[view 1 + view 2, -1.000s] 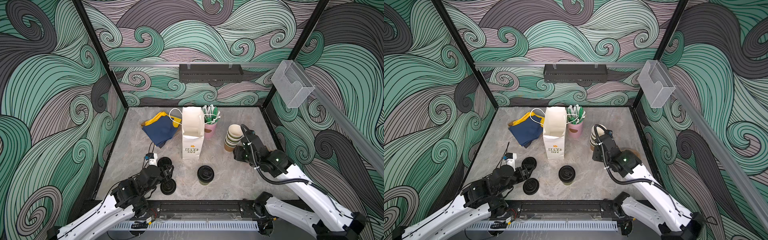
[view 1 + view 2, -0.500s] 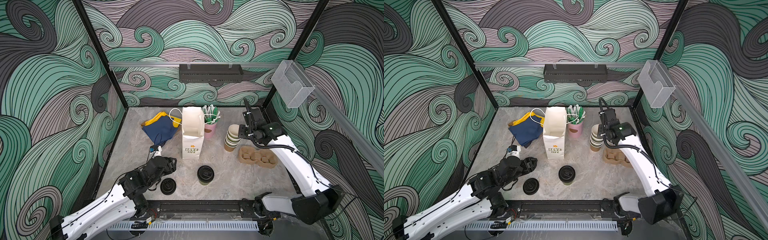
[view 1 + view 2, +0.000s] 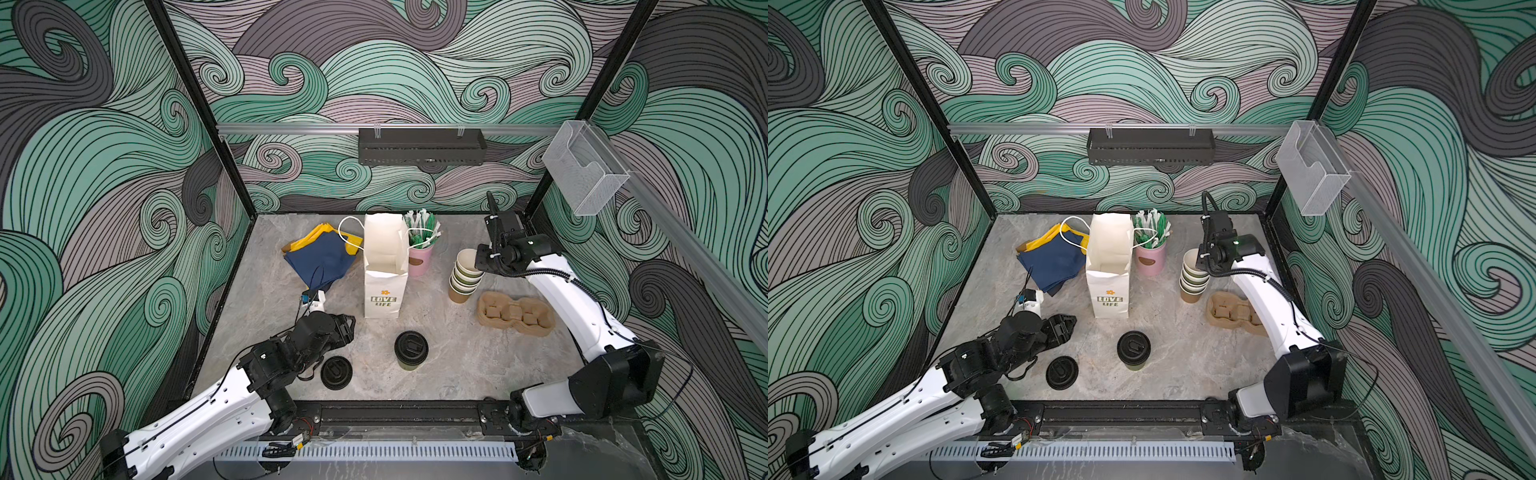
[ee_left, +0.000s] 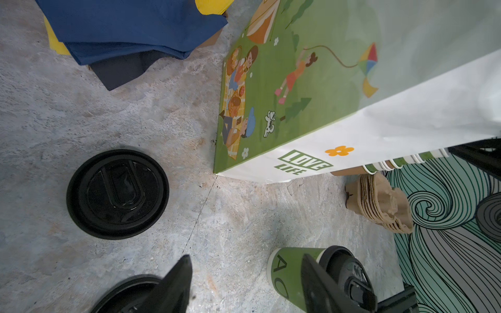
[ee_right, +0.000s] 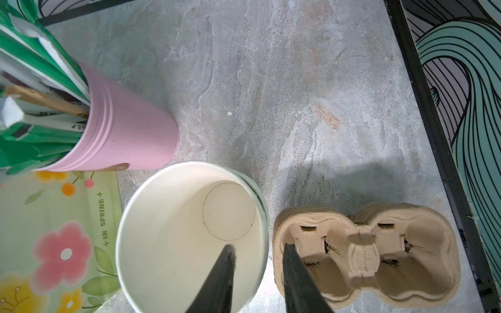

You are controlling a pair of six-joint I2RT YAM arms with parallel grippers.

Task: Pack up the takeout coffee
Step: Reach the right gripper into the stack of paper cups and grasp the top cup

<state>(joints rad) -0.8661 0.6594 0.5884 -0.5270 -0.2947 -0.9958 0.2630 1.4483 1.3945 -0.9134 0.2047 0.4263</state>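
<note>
Moved: right arm, raised over the far-right cup stack [image 3: 464,276].
Right tool [image 5: 259,245]: straddles rim of top cup [image 5: 189,230] for lifting; grip unclear.
Left tool [image 4: 245,257]: released, hovering.
Lidded coffee cup [image 3: 410,351]: near-centre bench [image 3: 457,365], unpacked.

Table [image 3: 457,374] looks like matt, veined stone tbh. Loose lid [image 4: 117,193] is glossy black plastic, the takeout cup [image 4: 284,271] smooth printed paper. Bag [image 3: 384,286] is matt paper, cup carrier [image 5: 366,257] rough brown pulp, pink pot [image 5: 130,141] smooth, probably plastic.
</note>
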